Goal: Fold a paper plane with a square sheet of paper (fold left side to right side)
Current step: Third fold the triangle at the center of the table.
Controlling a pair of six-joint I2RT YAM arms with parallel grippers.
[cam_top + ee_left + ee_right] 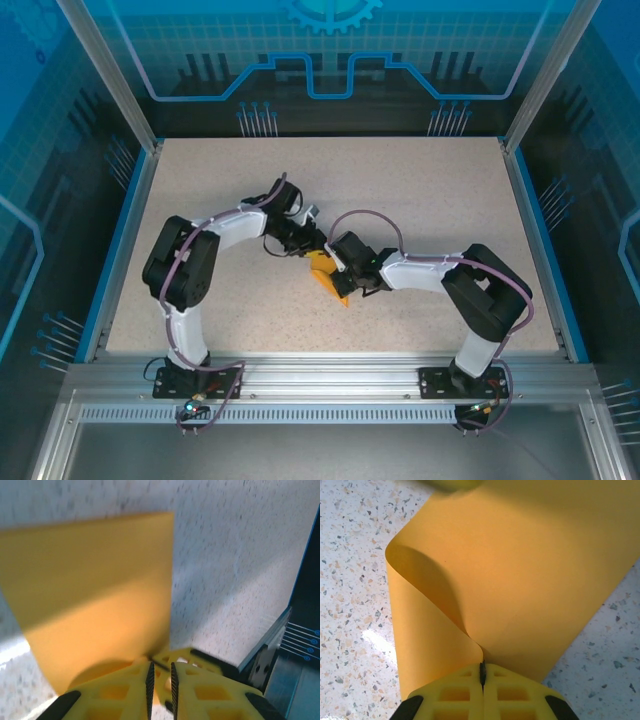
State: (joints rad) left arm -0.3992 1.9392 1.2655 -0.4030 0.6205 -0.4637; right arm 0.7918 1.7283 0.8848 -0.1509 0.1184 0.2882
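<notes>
The limp, crease-prone square sheet of paper (530, 570) is best held by its edges: right gripper (482, 672) jaws clamp 1 edge, left gripper (161, 677) jaws pinch another.

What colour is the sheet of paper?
The sheet of paper is plain orange, unmarked; best in right wrist view.

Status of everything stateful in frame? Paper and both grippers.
square sheet of paper: curled over in a soft loop, not creased flat.
right gripper: shut on the sheet where the loop closes.
left gripper: jaws nearly together, thin gap; grip on paper unclear.
</notes>
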